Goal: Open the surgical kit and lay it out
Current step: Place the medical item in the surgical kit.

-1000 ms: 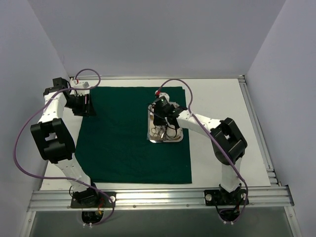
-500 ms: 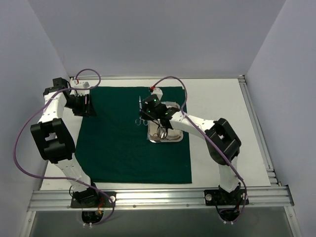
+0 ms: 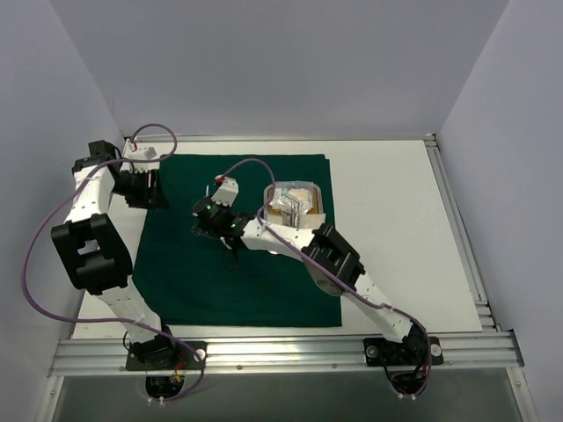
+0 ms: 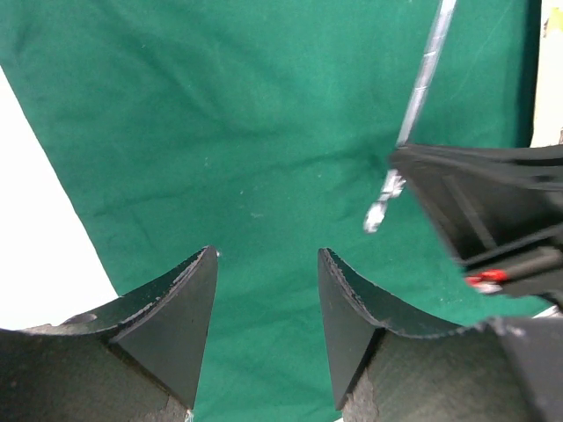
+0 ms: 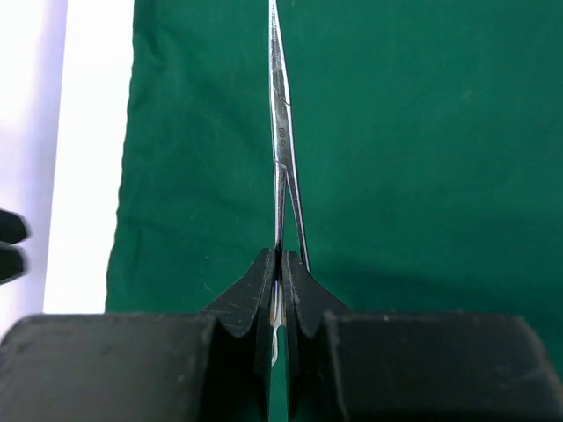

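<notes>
The right gripper (image 5: 281, 264) is clamped tight on a slim steel instrument (image 5: 281, 141). Its two thin legs run out from the fingers and meet in one fine point. Edge-on like this, I cannot tell whether it is a clamp or tweezers. It hangs over the dark green cloth (image 3: 237, 281), left of the middle and toward the far side. The left gripper (image 4: 266, 255) hovers at the cloth's far left edge, jaws partly apart with nothing between them.

To the right of the held instrument, the rectangular steel tray (image 3: 323, 200) stands on the cloth near its far right corner. A heap of pale packets (image 3: 290, 204) lies in it, some clear and glinting, with a tan layer showing beneath. The right arm's forearm crosses in front of the tray's near side.

The cloth lies open and flat on the white table (image 3: 387, 202), covering its left and middle and leaving the right side uncovered. An aluminium rail (image 3: 281, 353) runs along the near edge. Plain pale grey walls (image 3: 281, 70) close in on three sides.
</notes>
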{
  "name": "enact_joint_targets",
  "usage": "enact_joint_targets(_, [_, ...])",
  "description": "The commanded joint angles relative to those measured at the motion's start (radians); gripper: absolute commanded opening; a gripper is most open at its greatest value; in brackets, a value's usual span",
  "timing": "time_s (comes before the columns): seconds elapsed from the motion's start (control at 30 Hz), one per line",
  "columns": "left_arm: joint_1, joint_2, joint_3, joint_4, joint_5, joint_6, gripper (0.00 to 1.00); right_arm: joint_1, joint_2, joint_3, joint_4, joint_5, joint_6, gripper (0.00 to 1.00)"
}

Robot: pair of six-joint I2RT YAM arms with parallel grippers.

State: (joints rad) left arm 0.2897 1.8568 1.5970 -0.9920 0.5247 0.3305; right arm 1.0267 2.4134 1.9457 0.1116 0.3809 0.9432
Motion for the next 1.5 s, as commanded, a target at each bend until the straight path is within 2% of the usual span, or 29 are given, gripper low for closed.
enact_joint_targets(0.0, [0.017,-0.042,-0.011,-0.013,0.024,0.036,0.58,0.021,0.055,0.142,-0.094,0.119,0.068,0.0])
enact_joint_targets(0.33, [0.017,-0.031,-0.022,-0.016,0.037,0.045,0.58,0.016,0.259,0.37,-0.176,0.145,0.042,0.0])
enact_joint_targets(0.57, [0.019,-0.027,-0.012,-0.025,0.032,0.05,0.58,0.009,0.282,0.354,-0.144,0.124,0.074,0.0])
enact_joint_targets(0.63, [0.02,-0.024,-0.009,-0.027,0.031,0.05,0.58,0.007,0.267,0.345,-0.135,0.13,0.06,0.03])
enact_joint_targets(0.73, [0.02,-0.019,-0.006,-0.03,0.034,0.048,0.58,0.009,0.225,0.299,-0.089,0.139,0.072,0.16])
enact_joint_targets(0.83, [0.02,-0.019,-0.005,-0.031,0.034,0.047,0.58,0.01,0.193,0.277,-0.055,0.144,0.06,0.2])
enact_joint_targets(1.33, [0.019,-0.018,0.001,-0.04,0.043,0.044,0.58,0.019,0.018,0.21,0.068,0.174,-0.049,0.22])
enact_joint_targets(1.43, [0.014,-0.021,-0.008,-0.042,0.049,0.05,0.58,0.0,-0.081,0.106,0.115,0.139,-0.157,0.22])
enact_joint_targets(1.47, [0.005,-0.021,-0.014,-0.042,0.047,0.051,0.58,-0.023,-0.114,0.011,0.144,0.115,-0.19,0.22])
